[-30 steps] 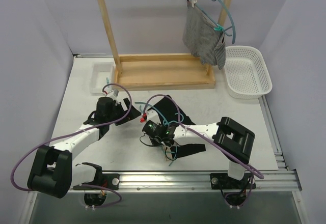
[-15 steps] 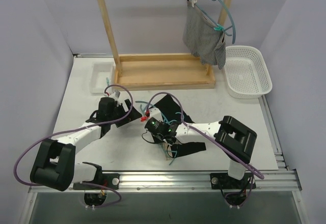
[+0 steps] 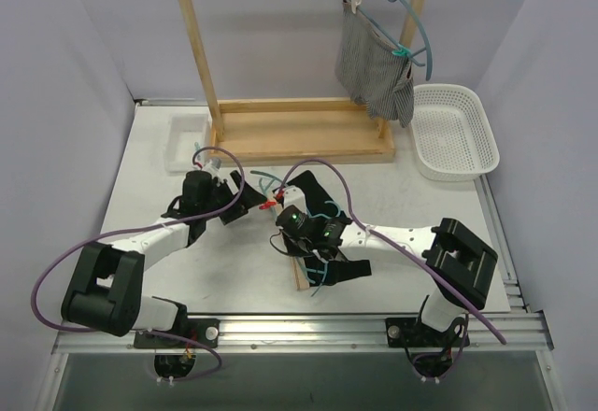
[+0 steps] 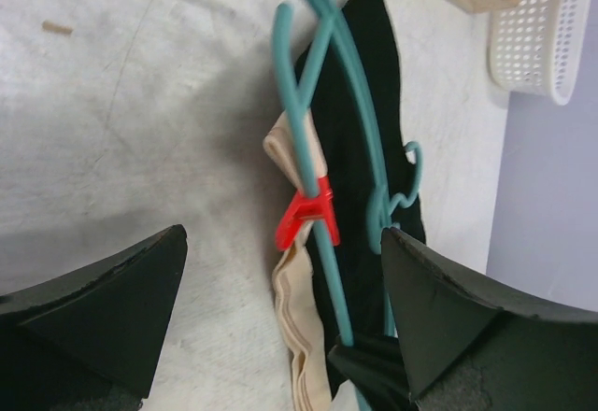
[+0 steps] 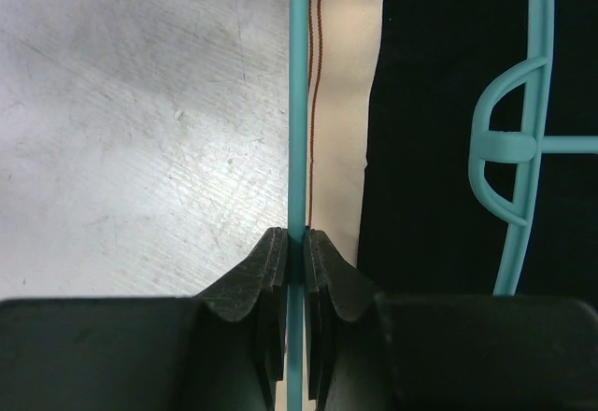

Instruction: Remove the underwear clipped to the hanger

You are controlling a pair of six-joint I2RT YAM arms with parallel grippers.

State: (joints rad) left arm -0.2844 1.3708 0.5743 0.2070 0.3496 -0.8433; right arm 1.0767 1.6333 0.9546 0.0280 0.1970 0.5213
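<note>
Gripping the teal hanger [image 5: 297, 103] rod with your right gripper [image 5: 297, 243]; your left gripper [image 4: 282, 262] sits wide open, framing the red clip [image 4: 306, 219] on the black underwear [image 4: 360, 131].

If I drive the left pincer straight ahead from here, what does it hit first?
Probably the red clip on the teal hanger, pinching the tan waistband of the black underwear. It sits between the left pincer's open fingers, but depth is unclear.
</note>
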